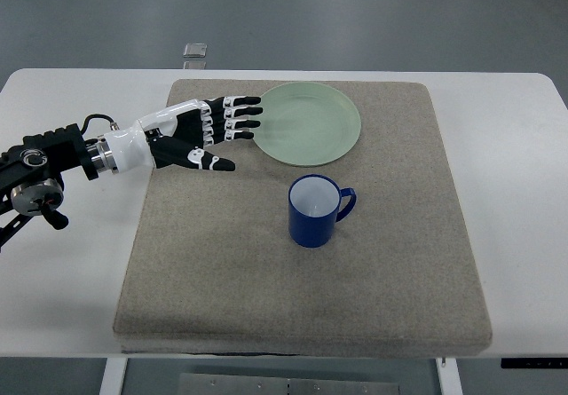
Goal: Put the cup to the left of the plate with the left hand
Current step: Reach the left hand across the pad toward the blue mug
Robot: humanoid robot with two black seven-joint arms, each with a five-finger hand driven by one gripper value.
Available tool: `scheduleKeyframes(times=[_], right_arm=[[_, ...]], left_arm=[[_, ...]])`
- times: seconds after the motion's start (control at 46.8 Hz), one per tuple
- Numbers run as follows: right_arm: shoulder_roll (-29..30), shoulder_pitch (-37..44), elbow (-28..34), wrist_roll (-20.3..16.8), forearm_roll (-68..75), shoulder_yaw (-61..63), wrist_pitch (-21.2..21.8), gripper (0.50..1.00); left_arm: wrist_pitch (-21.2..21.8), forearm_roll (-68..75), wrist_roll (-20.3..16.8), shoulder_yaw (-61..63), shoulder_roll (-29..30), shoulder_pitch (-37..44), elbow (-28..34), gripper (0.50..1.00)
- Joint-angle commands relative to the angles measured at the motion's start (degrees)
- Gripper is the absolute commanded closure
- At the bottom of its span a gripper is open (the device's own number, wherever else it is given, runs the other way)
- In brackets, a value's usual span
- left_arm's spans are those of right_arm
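A white table [524,146] carries a grey mat [266,280]. The plate [306,122] lies upper centre; the left hand [200,133] hovers just left of it, fingers spread, empty. The cup [314,210] stands upright mid-frame, below the plate. Reach stage: the hand must next travel lower right and close round the cup.

Single top cam, steep downward look from robot's side over table [515,235].

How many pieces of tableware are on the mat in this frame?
2. A pale green plate lies at the mat's far edge, beside the left hand's fingertips. A blue cup stands upright nearer the camera, handle pointing right. Nothing appears hidden.
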Motion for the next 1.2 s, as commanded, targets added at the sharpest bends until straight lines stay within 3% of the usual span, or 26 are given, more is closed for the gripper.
scheduleKeyframes(times=[0.0, 0.512, 1.174], right_arm=[[0.0, 0.0, -0.1, 0.0, 0.0, 0.0, 0.0, 0.566], [0.0, 0.0, 0.0, 0.0, 0.0, 0.0, 0.0, 0.566], [0.0, 0.0, 0.0, -0.1, 0.0, 0.0, 0.0, 0.566]], left_arm=[[0.0, 0.1, 0.0, 2.2, 0.0, 0.5, -1.1, 0.506], [0.0, 0.3, -0.1, 4.1, -5.4, 0.6, 1.0, 0.504], [2.3, 5.8, -0.2, 4.1, -8.1, 1.0, 1.1, 0.506]])
